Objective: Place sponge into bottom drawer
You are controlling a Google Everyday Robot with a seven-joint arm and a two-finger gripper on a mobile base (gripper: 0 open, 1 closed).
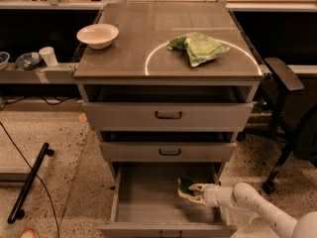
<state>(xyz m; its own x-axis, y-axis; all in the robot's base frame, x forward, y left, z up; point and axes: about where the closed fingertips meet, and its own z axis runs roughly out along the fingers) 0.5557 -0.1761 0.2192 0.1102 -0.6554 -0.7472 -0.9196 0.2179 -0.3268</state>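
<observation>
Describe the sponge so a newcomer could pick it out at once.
Start at the grey drawer cabinet and go down to its open bottom drawer. Toward the drawer's right side, at the tip of the white gripper, is the sponge: a small block, dark green over pale yellow, far smaller than the wrinkly light-green bag on top.

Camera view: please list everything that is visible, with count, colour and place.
cabinet top: one, grey, centre
bowl: one, white, cabinet top, left rear
plastic bag: one, light green, cabinet top, right
upper drawers: two, grey, black handles, under the top
bottom drawer: one, grey, open
sponge: one, dark green over yellow, in the bottom drawer, right side
cup: one, white, left shelf
chair: one, black, right
arm: one, white, lower right
pincer: one, pale, inside the bottom drawer, at the sponge
</observation>
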